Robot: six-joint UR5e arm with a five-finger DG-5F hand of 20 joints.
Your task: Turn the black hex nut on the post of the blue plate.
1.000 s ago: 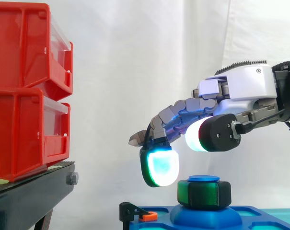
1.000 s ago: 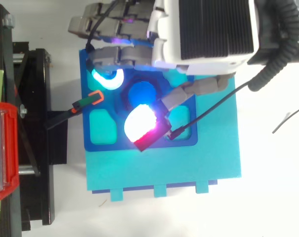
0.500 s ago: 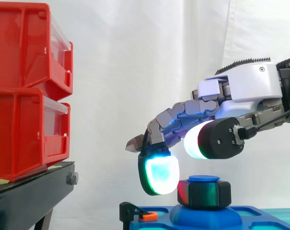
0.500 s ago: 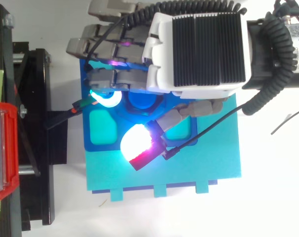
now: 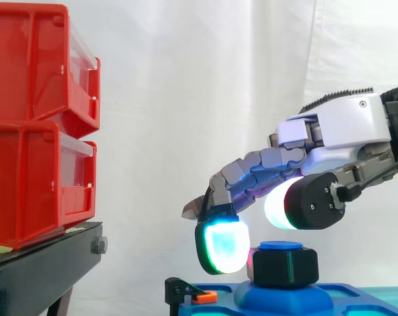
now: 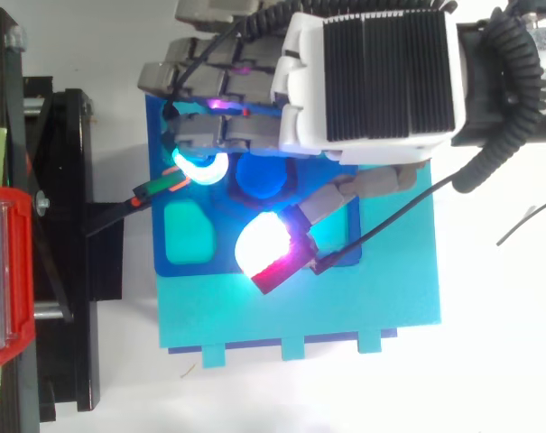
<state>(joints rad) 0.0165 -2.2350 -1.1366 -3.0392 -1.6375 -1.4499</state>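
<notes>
The black hex nut (image 5: 285,266) sits on the blue post (image 5: 279,246) of the blue plate (image 5: 287,297), which rests on a teal base (image 6: 345,316). My hand (image 5: 340,128) reaches in from the right with its fingers bent downward. One cyan-green fingertip pad (image 5: 222,247) hangs right beside the nut's left face; I cannot tell if it touches. The thumb's white pad (image 5: 277,204) stays above the nut, apart from it. From above, the palm (image 6: 372,81) covers the plate's far side, and the post top (image 6: 262,176) shows between the cyan fingertip (image 6: 198,167) and the thumb pad (image 6: 265,248).
Stacked red bins (image 5: 34,125) stand on a black stand (image 5: 41,270) to the left. A small black clip with an orange tip (image 5: 189,293) sits at the plate's left corner, close under the fingertip. White table lies right of the teal base.
The hand shifted a little over the plate, toward its near edge and partly back, and the cyan fingertip has come down beside the nut. The green glow on the nut is gone.
</notes>
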